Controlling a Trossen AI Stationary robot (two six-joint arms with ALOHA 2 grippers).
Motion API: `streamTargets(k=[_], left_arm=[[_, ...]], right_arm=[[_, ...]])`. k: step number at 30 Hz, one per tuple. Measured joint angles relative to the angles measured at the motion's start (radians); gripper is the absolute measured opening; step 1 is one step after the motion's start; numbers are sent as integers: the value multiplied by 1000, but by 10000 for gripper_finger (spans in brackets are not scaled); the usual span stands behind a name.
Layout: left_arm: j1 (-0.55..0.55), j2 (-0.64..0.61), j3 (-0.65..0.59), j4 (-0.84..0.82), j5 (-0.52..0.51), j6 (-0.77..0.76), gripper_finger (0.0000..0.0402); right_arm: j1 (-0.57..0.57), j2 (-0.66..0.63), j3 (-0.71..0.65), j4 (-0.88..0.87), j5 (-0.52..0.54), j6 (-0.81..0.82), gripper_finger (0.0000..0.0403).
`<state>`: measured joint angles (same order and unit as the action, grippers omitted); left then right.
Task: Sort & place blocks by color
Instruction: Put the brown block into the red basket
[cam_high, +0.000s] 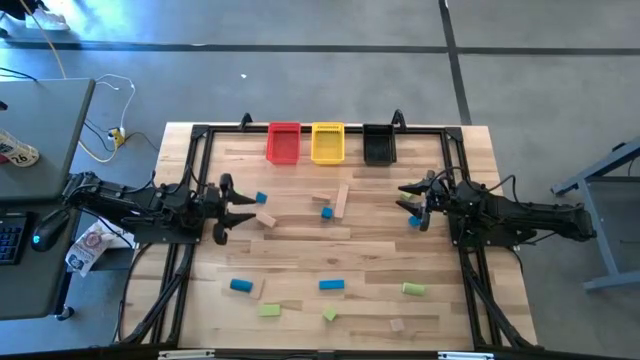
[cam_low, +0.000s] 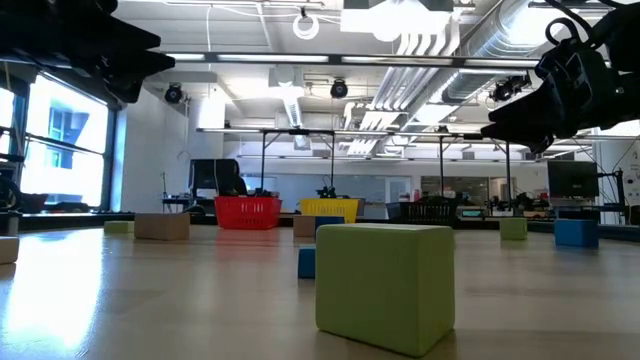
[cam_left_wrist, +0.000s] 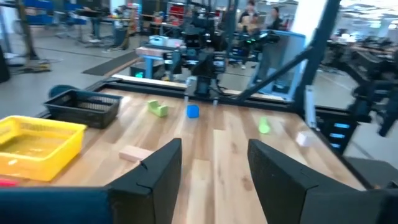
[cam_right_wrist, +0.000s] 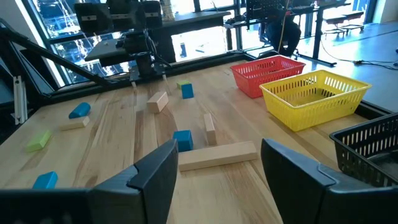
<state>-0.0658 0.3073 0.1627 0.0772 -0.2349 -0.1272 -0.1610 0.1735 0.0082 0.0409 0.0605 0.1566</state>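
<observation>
A wooden table (cam_high: 300, 240) seen from above; red bin (cam_high: 284, 142), yellow bin (cam_high: 328, 142) and black bin (cam_high: 379, 145) line the far edge; blocks lie scattered, none sorted yet. The left gripper (cam_high: 222, 208) hovers at the left side, fingers apart, holding nothing; a blue cube (cam_high: 261, 198) and a wood block (cam_high: 266, 220) lie just to its right. The right gripper (cam_high: 413, 196) hovers at the right side, fingers apart, empty; a blue block (cam_high: 414, 222) sits just near of its tips, likely the closest pick. More blocks (cam_high: 331, 285) lie along the near edge.
</observation>
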Motion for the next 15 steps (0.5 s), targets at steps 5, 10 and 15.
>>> streamTargets(k=[5,10,15], left_arm=[[0,0,0,0,-146,12,213],[0,0,0,66,-244,64,240],[0,0,19,142,-171,165,237]], right_arm=[[0,0,0,0,0,0,218],[0,0,0,0,0,0,218],[0,0,0,0,0,0,218]])
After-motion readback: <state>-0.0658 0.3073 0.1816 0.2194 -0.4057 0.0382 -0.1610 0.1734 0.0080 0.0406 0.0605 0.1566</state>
